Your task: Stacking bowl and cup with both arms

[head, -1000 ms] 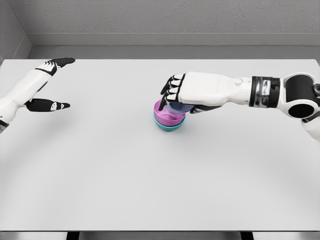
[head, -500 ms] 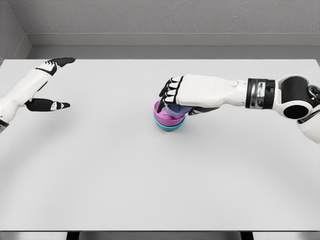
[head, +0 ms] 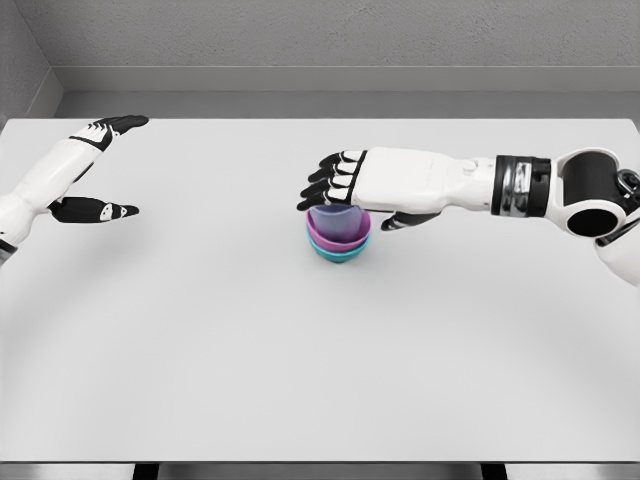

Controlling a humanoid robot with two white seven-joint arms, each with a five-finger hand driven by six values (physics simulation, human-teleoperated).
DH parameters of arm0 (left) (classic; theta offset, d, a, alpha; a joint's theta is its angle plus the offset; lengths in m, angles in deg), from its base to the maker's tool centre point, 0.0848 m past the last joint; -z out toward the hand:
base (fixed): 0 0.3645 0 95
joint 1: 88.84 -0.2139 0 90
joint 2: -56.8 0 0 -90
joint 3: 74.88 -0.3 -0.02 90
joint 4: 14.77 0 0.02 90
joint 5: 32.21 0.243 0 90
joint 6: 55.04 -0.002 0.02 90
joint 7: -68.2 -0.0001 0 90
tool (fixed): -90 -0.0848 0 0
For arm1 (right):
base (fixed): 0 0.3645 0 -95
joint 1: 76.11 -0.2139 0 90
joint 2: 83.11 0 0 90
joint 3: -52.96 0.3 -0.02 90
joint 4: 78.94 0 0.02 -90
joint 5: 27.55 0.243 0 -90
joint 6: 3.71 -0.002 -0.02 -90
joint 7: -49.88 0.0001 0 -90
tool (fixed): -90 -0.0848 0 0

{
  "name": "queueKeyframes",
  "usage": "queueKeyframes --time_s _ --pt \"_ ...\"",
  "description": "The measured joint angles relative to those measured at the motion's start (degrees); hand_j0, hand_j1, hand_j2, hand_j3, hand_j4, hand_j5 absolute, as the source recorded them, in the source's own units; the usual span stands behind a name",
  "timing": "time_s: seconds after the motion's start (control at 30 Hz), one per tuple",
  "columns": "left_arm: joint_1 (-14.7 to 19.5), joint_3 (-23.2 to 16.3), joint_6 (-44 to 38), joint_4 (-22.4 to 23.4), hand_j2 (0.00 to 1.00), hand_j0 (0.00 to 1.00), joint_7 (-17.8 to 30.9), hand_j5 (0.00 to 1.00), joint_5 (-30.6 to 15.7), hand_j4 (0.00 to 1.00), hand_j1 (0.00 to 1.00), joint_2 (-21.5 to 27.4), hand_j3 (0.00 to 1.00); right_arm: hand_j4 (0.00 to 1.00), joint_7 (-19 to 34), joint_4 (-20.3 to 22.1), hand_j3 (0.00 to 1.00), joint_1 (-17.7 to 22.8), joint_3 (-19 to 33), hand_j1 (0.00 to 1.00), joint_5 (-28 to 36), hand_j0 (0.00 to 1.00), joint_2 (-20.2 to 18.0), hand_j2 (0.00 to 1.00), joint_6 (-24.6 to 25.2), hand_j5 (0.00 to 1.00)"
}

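1. Your right hand (head: 345, 185) hovers just above the stack at table (head: 300, 350) centre, fingers spread, gripping nothing.
2. The lavender cup (head: 333, 221) sits upright inside the pink bowl (head: 338, 238), which is nested in the teal bowl (head: 340, 254).
3. Your left hand (head: 100, 170) rests far left, fingers apart and empty, well away from the stack.

Bench (head: 300, 380): matt, smooth, pale grey. Cup (head: 333, 222): translucent lilac plastic. Bowls (head: 340, 245): smooth plastic, pink over teal. Right hand (head: 345, 185): glossy white shell, black fingers.
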Motion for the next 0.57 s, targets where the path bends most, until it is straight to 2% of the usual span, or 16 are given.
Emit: queueKeyframes --time_s 0.23,0.43,0.57 --pt "0.0 -0.1 0.0 0.0 1.0 1.0 0.0 1.0 0.0 1.0 1.0 0.0 1.0 1.0 0.0 -1.6 1.0 -0.5 2.2 1.0 0.5 1.0 -2.7 1.0 0.0 1.0" --pt "0.0 0.0 0.0 0.0 1.0 1.0 0.0 1.0 0.0 1.0 1.0 0.0 1.0 1.0 0.0 -13.8 1.0 -0.5 7.7 1.0 1.2 1.0 -10.0 1.0 0.0 1.0" --pt "0.0 0.0 0.0 -0.1 1.0 1.0 0.0 1.0 0.0 1.0 1.0 0.0 1.0 1.0 -0.1 -17.8 1.0 -0.5 8.5 1.0 1.6 1.0 -12.6 1.0 0.0 1.0"
